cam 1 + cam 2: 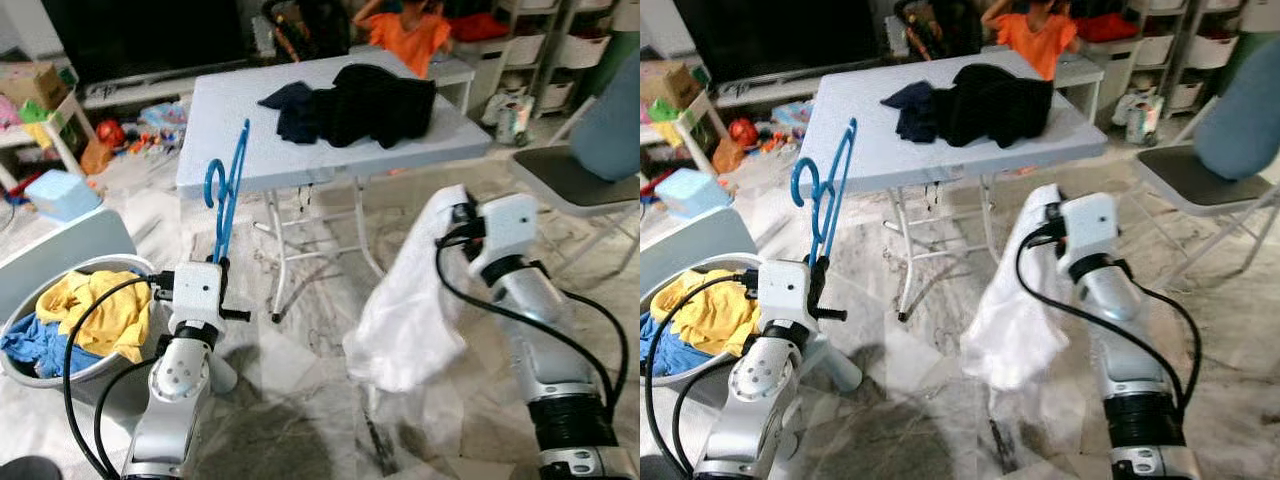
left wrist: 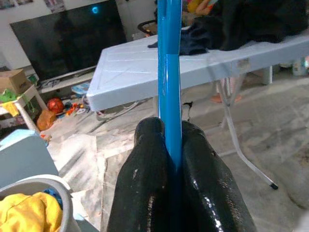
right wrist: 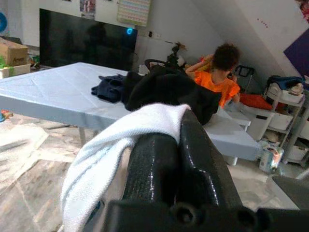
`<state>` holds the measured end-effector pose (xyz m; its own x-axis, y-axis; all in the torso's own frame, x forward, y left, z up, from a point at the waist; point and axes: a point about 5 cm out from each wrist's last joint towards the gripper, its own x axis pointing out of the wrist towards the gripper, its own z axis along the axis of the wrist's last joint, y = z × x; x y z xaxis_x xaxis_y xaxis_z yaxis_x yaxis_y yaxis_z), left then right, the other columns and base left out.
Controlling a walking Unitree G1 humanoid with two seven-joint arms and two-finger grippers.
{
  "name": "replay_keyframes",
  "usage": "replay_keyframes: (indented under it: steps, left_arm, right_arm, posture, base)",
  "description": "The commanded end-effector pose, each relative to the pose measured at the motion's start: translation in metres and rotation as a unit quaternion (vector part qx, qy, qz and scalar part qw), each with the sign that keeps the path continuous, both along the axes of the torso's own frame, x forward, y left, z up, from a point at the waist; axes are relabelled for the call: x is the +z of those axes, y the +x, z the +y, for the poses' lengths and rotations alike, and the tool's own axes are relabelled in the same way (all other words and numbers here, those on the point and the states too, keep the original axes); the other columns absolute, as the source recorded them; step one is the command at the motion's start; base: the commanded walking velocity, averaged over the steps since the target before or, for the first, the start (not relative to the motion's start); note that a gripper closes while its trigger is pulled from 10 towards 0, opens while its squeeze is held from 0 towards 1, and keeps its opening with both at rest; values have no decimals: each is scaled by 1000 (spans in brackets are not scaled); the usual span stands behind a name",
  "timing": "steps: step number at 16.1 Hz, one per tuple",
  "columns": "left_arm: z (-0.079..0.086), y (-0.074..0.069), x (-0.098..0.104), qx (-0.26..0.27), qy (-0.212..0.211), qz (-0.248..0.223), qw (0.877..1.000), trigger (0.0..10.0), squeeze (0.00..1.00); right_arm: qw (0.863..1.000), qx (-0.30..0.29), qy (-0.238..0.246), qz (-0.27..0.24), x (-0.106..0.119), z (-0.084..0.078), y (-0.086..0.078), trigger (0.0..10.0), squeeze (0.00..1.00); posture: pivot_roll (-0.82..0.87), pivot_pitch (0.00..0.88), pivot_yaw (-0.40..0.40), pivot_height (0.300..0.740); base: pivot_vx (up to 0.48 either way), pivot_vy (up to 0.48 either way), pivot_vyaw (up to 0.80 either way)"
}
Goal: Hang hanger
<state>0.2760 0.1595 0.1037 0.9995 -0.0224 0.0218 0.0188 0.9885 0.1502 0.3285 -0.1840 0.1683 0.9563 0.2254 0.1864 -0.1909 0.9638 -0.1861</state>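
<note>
Up close, left hand (image 2: 170, 145) clamps blue hanger (image 2: 169, 72), black fingers (image 2: 145, 183) pressed together

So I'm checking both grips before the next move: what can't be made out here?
- Right gripper: the white cloth drapes over the fingertips in the right wrist view and covers them in the eye views, so the pinch point is hidden.
- Hanger: its top is cut off by the left wrist view's edge.
- Basket: the yellow and blue clothes hide anything underneath.
</note>
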Motion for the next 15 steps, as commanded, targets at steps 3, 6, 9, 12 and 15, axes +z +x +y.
replay_keyframes:
  steps: [3, 6, 9, 12, 15]
  left_arm:
    - [5, 3, 8, 15, -1, -8, 1000, 10000, 0]
    - [7, 5, 12, 19, -3, -14, 1000, 10000, 0]
    - [11, 4, 13, 27, -6, -17, 999, 10000, 0]
    - [9, 5, 15, 29, -12, -18, 999, 10000, 0]
    - [10, 6, 16, 30, -12, -18, 999, 10000, 0]
  right_arm:
    - [1000, 21, 3, -23, 13, 12, 3, 10000, 0]
    - [999, 38, 5, -24, 15, 18, 2, 10000, 0]
    - [998, 53, 12, -28, 18, 21, 1, 10000, 0]
    - [998, 55, -1, -31, 18, 25, 1, 10000, 0]
    - [998, 50, -31, -29, 17, 30, 2, 10000, 0]
  posture:
    - [-95, 0, 42, 740]
    - [-91, 0, 38, 740]
    - [-95, 0, 38, 740]
    - [-94, 0, 37, 740]
    - [-94, 0, 39, 740]
  base:
    - [331, 0, 0]
    - [378, 0, 0]
    - [401, 0, 0]
    - [379, 292, 0]
    - [363, 315, 0]
